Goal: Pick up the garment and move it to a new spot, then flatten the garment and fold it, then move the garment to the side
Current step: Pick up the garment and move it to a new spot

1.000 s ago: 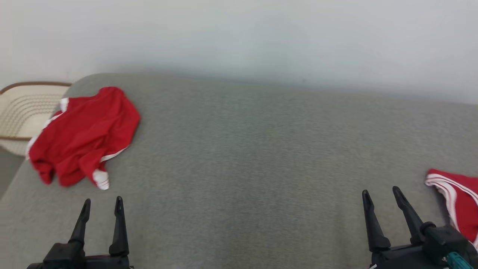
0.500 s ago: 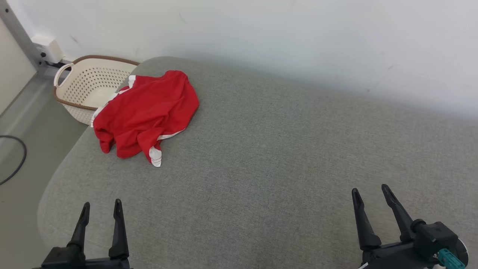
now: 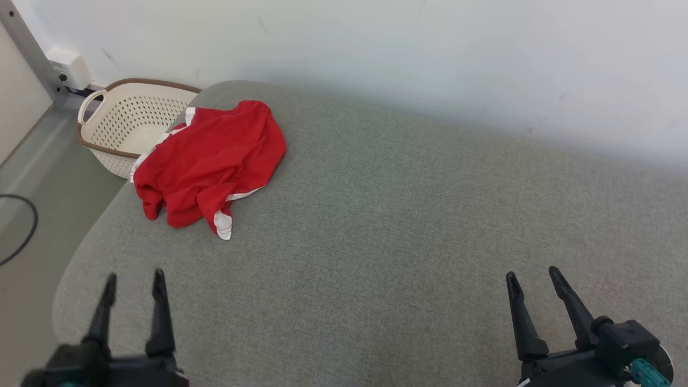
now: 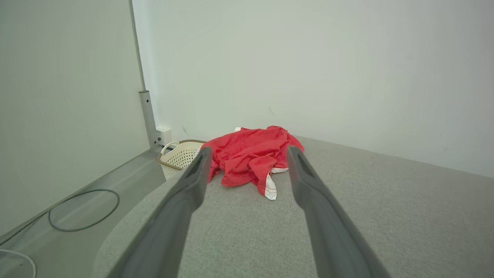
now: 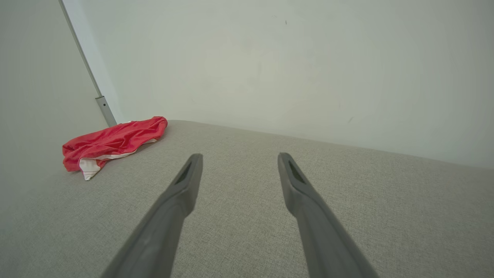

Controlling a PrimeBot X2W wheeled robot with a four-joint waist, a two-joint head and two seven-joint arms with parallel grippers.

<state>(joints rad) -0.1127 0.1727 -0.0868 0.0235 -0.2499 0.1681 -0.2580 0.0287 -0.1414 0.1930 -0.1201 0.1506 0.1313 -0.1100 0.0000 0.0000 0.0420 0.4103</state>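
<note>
The left pincer (image 3: 134, 275) is blurred, and the garment (image 3: 209, 156) hides part of the basket (image 3: 107, 124).

Before me lies a grey fabric cushion (image 3: 403, 226), a white wall (image 3: 376, 48) right behind it. Off its far left corner, a cream basket (image 3: 115, 126) sits on grey floor (image 3: 32, 172), a black cable (image 3: 24, 242) nearer me.

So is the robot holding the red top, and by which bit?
No, nothing is held. The left hand and right hand are open and empty; the red garment lies untouched.

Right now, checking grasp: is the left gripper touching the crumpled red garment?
Apart. Head view shows bare grey cushion between the left gripper and the crumpled red garment.
</note>
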